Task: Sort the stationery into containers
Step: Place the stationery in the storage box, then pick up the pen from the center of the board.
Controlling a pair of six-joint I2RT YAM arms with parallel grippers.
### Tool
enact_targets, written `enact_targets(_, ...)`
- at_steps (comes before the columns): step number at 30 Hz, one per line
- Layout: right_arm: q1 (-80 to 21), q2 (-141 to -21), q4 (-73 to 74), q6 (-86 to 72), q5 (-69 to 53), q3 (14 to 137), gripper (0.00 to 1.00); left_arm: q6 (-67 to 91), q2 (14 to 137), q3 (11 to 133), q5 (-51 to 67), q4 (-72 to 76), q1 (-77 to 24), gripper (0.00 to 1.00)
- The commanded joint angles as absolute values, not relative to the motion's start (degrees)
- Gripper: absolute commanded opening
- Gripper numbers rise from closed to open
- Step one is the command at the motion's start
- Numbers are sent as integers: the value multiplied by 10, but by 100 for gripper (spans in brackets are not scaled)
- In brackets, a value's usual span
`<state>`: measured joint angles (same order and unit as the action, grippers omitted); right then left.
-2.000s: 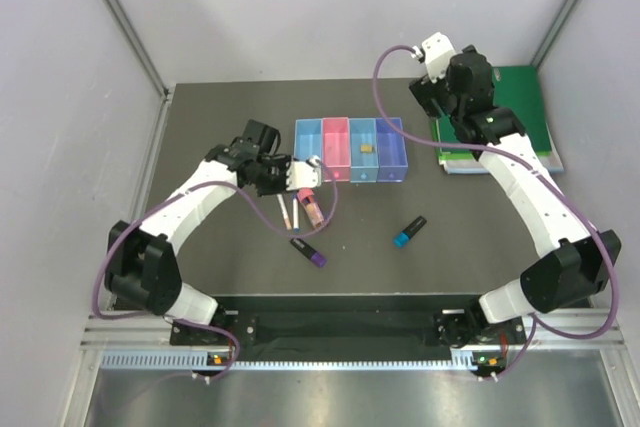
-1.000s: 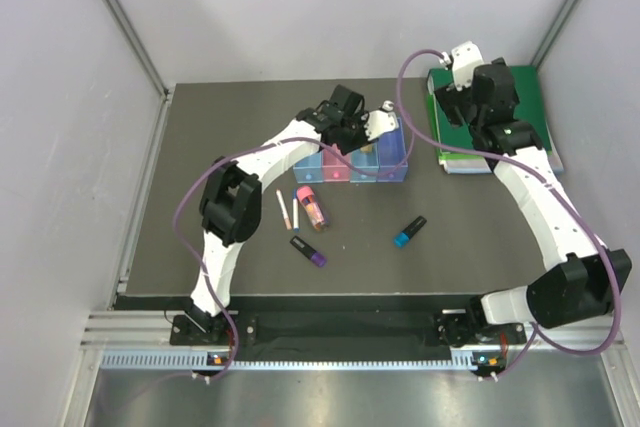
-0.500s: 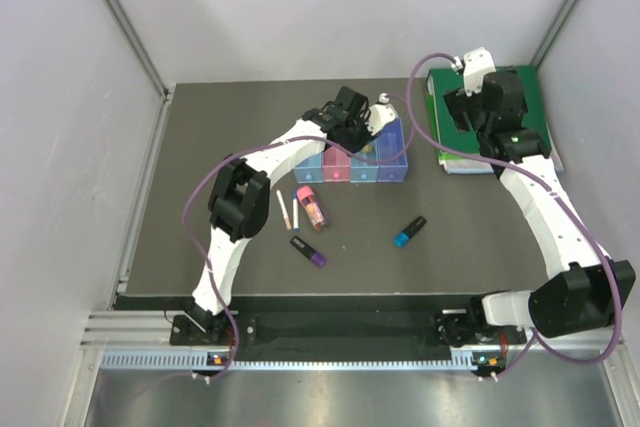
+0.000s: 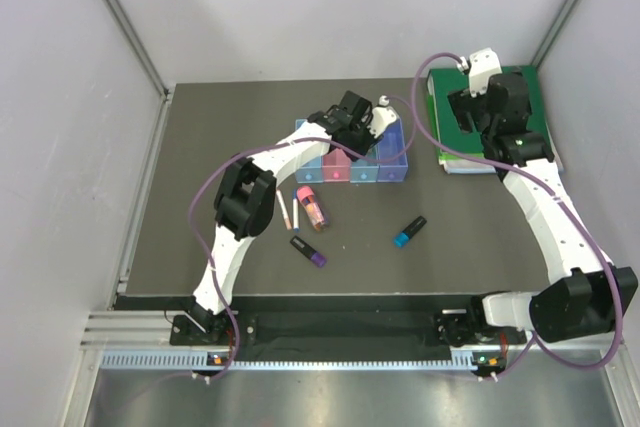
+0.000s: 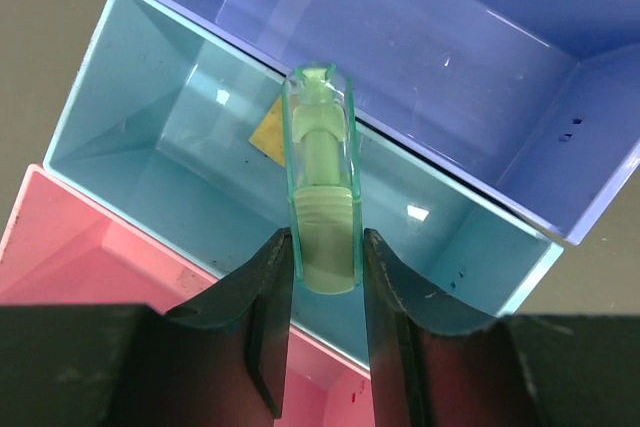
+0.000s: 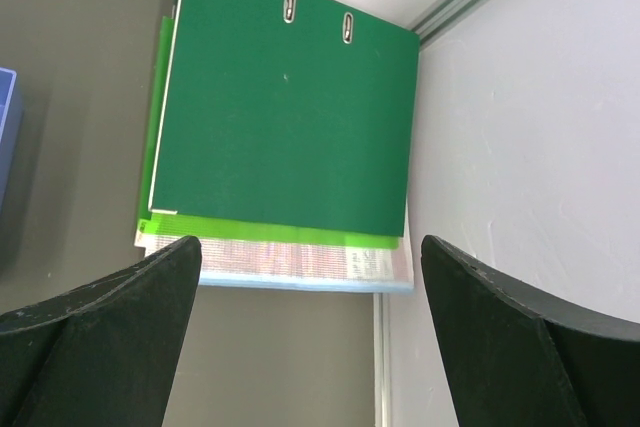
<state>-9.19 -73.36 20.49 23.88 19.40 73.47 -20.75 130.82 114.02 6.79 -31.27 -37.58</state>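
My left gripper (image 5: 328, 247) is shut on the mint green marker (image 5: 322, 187) and holds it over the blue bin (image 5: 150, 137), where the tan eraser (image 5: 268, 135) lies. The violet-blue bin (image 5: 420, 57) and the pink bin (image 5: 80, 257) flank it. From above, the left gripper (image 4: 347, 145) hides part of the bin row; the light blue bin (image 4: 304, 152) is at its left end. Two white pens (image 4: 289, 211), the pink marker (image 4: 310, 205), a purple-ended marker (image 4: 308, 252) and a blue-ended marker (image 4: 409, 231) lie on the table. My right gripper (image 6: 310, 277) is open and empty.
The large green ring binder (image 4: 520, 122) lies on a stack of papers at the back right, under my right gripper (image 4: 466, 123); it takes up the upper middle of the right wrist view (image 6: 285, 117). Grey walls and a metal rail (image 6: 380, 357) close in the table.
My left gripper has swung from the table left of the bins to above the bin row, then crept slightly right. My right gripper has drifted right and slightly to the front over the binder.
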Motion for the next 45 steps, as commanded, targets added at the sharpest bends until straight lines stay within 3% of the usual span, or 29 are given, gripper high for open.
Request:
enact_targets(1,-83,-714,185,229,189,733,91,-190,1299,1161,75,-307,-378,34)
enact_targets(2,-83,-713,185,229,188,732,91,-187,1296,1160,72,-305,-378,44)
enact_targets(7,-83,-710,185,230,189,727,91,-188,1283,1153,68,-297,-378,60)
enact_targets(19,-83,-690,219,229,158,712,91,-231,1184,1127,49,-283,-378,60)
enact_targets(28,-86,-678,355,279,4,703,91,-371,922,873,40,-294,-381,61)
enact_targets(29,-90,-681,383,301,-14,701,92,-385,899,819,34,-294,-381,66)
enact_targets(34,-120,-686,446,351,-75,699,95,-453,776,667,-16,-294,-383,73)
enact_targets(37,-167,-693,466,350,-73,703,97,-467,726,634,-30,-318,-383,77)
enact_targets(39,-214,-700,473,333,-70,708,99,-467,690,608,-43,-327,-383,86)
enact_targets(45,-256,-753,450,247,-97,732,100,-461,614,555,-57,-319,-383,91)
